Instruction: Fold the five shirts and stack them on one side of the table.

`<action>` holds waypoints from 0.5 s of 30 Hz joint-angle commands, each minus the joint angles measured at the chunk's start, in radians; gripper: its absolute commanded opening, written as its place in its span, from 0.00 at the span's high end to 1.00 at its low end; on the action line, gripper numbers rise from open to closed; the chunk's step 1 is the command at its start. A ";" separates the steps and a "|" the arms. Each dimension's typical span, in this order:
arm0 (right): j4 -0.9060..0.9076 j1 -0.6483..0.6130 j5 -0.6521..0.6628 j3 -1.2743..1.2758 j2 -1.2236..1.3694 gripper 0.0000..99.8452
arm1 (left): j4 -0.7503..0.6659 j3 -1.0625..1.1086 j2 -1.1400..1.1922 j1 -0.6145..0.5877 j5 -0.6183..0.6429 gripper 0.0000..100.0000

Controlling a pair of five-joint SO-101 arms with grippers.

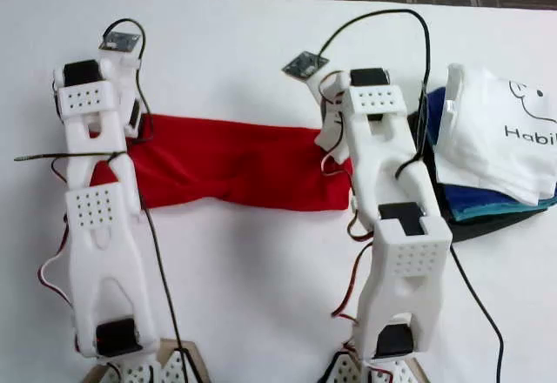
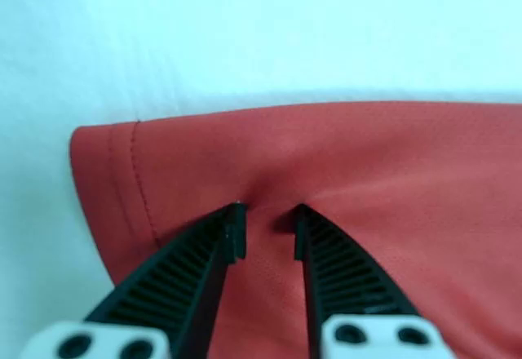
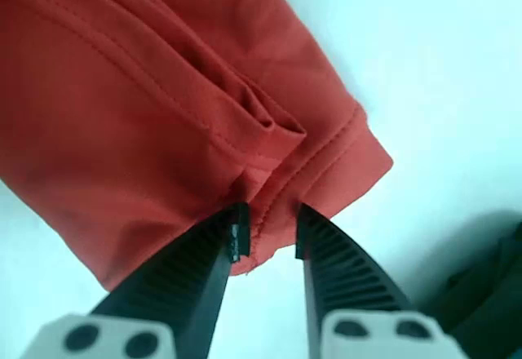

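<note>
Two white arms stand side by side at the near edge of the desk (image 1: 261, 296), and each leans forward over one end of the red shirt (image 1: 235, 161). This shirt is folded into a long band and lies flat across the middle of the desk, running from one arm to the other. The left arm (image 1: 96, 200) rises from its base, bends at the elbow and tips its wrist down onto the shirt's left end. Seen from that wrist, the left jaws are drawn close together with their tips set into the red shirt (image 2: 367, 171) a little inside the stitched hem, pinching a small pucker of cloth between them. The right arm (image 1: 392, 226) has much the same bend and comes down on the shirt's right end, just beside the stack (image 1: 487, 174) of folded shirts. From its wrist, the right jaws are also nearly together and nip the hemmed edge of the red shirt (image 3: 122, 90) near a corner, where several folded layers overlap. That stack sits at the right edge of the desk, with a white shirt (image 1: 496, 131) on top, a blue shirt (image 1: 487, 200) under it and a dark one at the bottom. Black cables (image 1: 418, 43) loop over the right arm.
</note>
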 commanded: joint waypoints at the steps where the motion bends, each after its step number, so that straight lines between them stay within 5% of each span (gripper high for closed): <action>1: 0.070 -0.068 -0.008 -0.109 -0.105 0.88 | -0.017 -0.002 0.005 0.008 0.006 0.87; 10: 0.071 -0.265 -0.121 -0.114 -0.240 0.89 | -0.017 -0.002 0.005 0.008 0.006 0.87; 15: -0.136 -0.338 -0.189 0.098 -0.183 0.89 | -0.017 -0.002 0.005 0.008 0.006 0.87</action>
